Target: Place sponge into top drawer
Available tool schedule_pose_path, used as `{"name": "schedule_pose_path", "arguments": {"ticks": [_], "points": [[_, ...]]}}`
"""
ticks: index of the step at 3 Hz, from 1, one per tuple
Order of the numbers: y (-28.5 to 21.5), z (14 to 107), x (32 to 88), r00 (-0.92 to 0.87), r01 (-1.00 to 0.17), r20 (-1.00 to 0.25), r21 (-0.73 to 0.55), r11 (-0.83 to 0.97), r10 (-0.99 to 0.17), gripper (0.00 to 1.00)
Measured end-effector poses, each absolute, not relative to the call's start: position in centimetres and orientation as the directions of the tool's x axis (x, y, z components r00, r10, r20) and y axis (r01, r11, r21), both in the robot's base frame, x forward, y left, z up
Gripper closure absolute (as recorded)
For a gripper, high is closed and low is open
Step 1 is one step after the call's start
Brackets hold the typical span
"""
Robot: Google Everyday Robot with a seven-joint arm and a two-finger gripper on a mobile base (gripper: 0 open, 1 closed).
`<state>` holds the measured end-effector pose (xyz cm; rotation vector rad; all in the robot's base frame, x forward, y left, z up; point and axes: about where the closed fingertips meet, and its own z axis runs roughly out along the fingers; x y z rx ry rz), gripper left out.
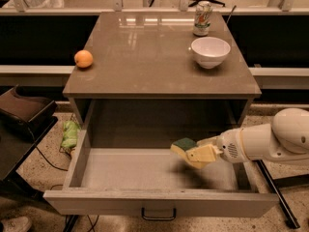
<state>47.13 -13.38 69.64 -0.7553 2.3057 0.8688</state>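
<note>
The top drawer (159, 200) is pulled wide open below the brown cabinet top, with a small dark handle at the front centre. My gripper (195, 153) reaches in from the right on a white arm and is opening to let go of the sponge (184, 146), yellow with a dark green layer. The sponge is low inside the drawer, right of centre, just above the drawer floor. A shadow lies on the floor under it.
On the cabinet top (154, 57) stand a white bowl (210, 51), a drink can (202, 18) behind it and an orange fruit (83, 59) at the left edge. A green object (70, 134) lies on the floor left of the drawer. A dark chair (24, 112) stands at left.
</note>
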Motion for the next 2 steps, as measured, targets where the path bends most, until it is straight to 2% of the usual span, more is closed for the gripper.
{"name": "schedule_pose_path", "arguments": {"ticks": [1,2], "points": [[-13.17,69.64,47.10,-0.685,-0.667,-0.661,0.400,0.629,-0.306,0.33],[-13.03,69.64,47.08,-0.684,-0.669,-0.661,0.400,0.627,-0.308,0.10]]}}
